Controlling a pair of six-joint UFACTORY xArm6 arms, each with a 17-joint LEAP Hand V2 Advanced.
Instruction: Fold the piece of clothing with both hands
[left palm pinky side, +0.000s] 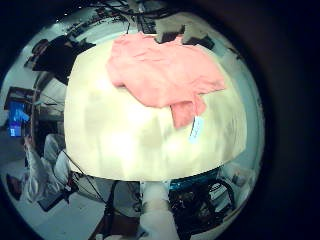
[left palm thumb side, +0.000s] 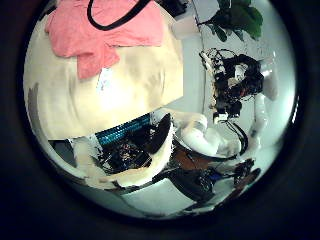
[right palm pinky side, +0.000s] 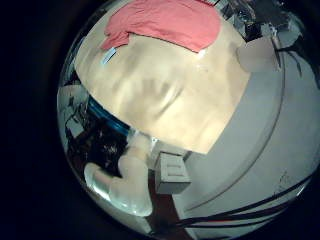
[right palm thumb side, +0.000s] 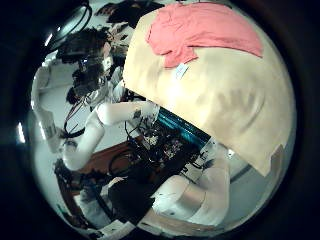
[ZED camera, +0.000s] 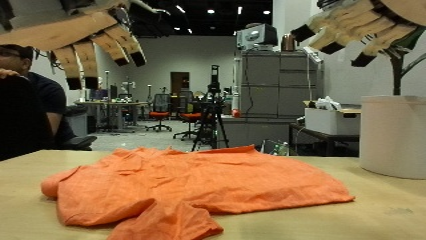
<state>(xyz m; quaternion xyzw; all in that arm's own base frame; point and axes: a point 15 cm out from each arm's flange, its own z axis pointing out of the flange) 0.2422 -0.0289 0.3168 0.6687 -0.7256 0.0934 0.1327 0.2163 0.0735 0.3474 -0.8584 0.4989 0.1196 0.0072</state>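
- Hovering high above the surface (ZED camera: 380, 215), my left hand (ZED camera: 80, 35) and right hand (ZED camera: 366, 25) hang with fingers spread, holding nothing.
- Orange shirt (ZED camera: 187, 190) lies crumpled on it, white tag (left palm pinky side: 197, 128) showing, unreadable.

Both hands hang high above the table, and the outside view's top edge cuts them off. Only the fingers and part of the body of the left hand (ZED camera: 83, 38) and the right hand (ZED camera: 362, 25) show. Below them, the orange shirt (ZED camera: 187, 192) is cut off at the bottom edge. Its small white tag (left palm pinky side: 196, 128) is too tiny to read.
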